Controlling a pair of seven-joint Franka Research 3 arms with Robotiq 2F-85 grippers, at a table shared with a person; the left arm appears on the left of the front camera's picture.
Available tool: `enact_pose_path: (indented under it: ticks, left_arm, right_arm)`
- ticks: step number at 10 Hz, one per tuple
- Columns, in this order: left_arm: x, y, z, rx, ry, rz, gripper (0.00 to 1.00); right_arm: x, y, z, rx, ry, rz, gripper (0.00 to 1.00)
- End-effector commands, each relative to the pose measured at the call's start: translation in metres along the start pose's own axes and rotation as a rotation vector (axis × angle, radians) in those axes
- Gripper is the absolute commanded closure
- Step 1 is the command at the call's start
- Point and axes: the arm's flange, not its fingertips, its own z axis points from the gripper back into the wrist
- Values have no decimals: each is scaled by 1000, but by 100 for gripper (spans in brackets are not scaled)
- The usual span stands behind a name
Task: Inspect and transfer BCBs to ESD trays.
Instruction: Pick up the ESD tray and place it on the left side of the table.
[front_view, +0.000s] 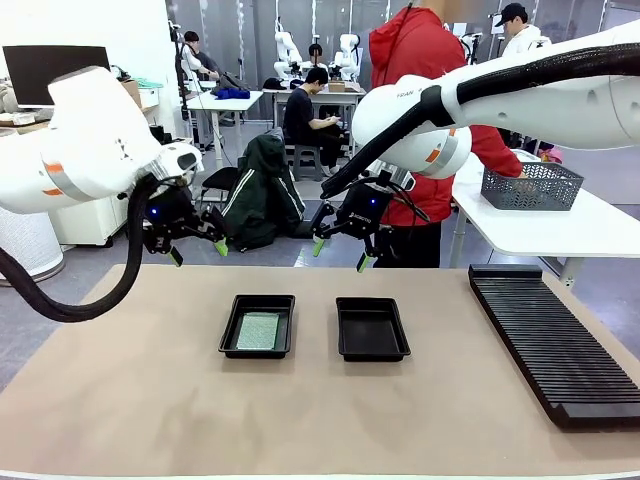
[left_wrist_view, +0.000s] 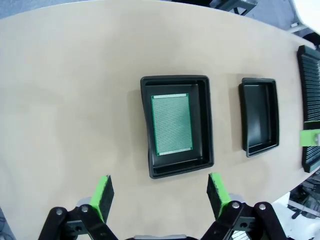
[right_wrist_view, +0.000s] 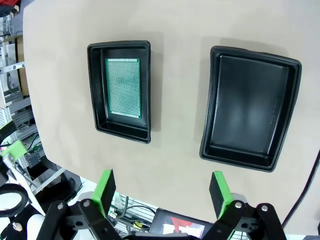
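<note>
Table (front_view: 120, 400) bears two ESD trays (front_view: 372, 328); left claw (front_view: 199, 252) and right claw (front_view: 340, 254) hang spread apart.

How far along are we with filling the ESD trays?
Done: nothing yet; one BCB lies flat in the left ESD tray. In hand: nothing; the left gripper and right gripper hang open above the table. Left: the right ESD tray is empty and needs a board.

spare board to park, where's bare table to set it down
Widest bare table: left of the tray holding a board, and the near strip before both trays. Also between the empty tray and slotted rack. Tight between the trays; rack fills the right side.
</note>
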Motion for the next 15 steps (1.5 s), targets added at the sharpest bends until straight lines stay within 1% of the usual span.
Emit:
enact_pose_path:
  ticks: [1, 5, 7, 8, 9, 10, 11, 13, 15]
  left_arm:
    - [-1, -10, -25, 65, -11, -10, 0]
    - [1, -31, -89, 157, 67, -53, 0]
    - [2, -39, -111, 223, 54, -54, 0]
    - [4, -39, -123, 233, 55, -53, 0]
    - [4, -39, -134, 233, 83, -49, 0]
    - [5, -39, -143, 250, 104, -36, 0]
    - [8, -38, -149, 241, 131, -22, 0]
    - [11, -41, -156, 277, 167, 0, 0]
    - [14, -39, -166, 271, 195, 13, 0]
  right_arm:
    - [1, 2, 0, -10, 4, -5, 0]
    - [1, 2, 0, -10, 4, -5, 0]
    - [1, 2, 0, -10, 4, -5, 0]
    - [1, 2, 0, -10, 4, -5, 0]
    - [1, 2, 0, -10, 4, -5, 0]
    - [1, 2, 0, -10, 4, -5, 0]
    - [1, 2, 0, -10, 4, -5, 0]
    - [1, 2, 0, -10, 4, -5, 0]
    - [1, 2, 0, -10, 4, -5, 0]
